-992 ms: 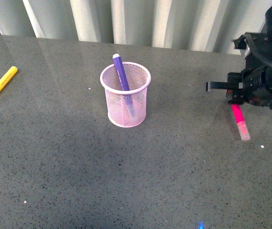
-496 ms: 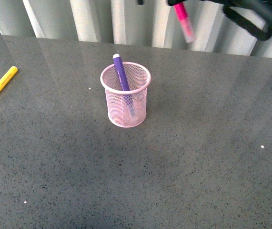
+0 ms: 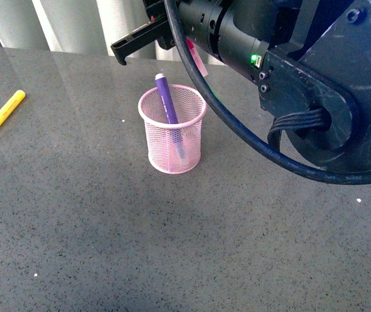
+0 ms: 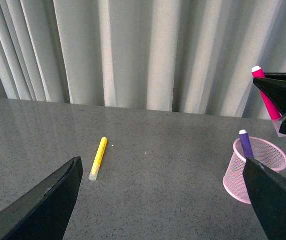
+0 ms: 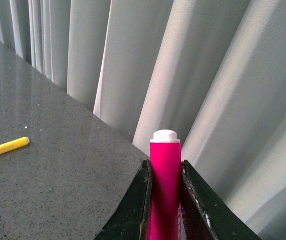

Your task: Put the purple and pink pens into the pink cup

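The pink cup (image 3: pixel 172 133) stands mid-table with the purple pen (image 3: pixel 166 101) upright inside it, its end above the rim. My right gripper (image 3: pixel 188 45) is shut on the pink pen (image 3: pixel 196 57) and holds it in the air just behind and above the cup's far rim. In the right wrist view the pink pen (image 5: pixel 165 185) is clamped between the two black fingers (image 5: pixel 137 210). The left wrist view shows the cup (image 4: pixel 255 167), the purple pen (image 4: pixel 246 145) and the held pink pen (image 4: pixel 268 100). My left gripper (image 4: pixel 163 200) is open and empty, well left of the cup.
A yellow marker (image 3: pixel 1 116) lies at the table's far left; it also shows in the left wrist view (image 4: pixel 98 157) and the right wrist view (image 5: pixel 5 148). Pale curtains (image 3: pixel 75 26) hang behind the table's back edge. My right arm (image 3: pixel 315 84) fills the upper right.
My right gripper lifted the pink pen off the table at the right and carried it up and left, to just behind the cup. The green marker at the right is now hidden by the arm.
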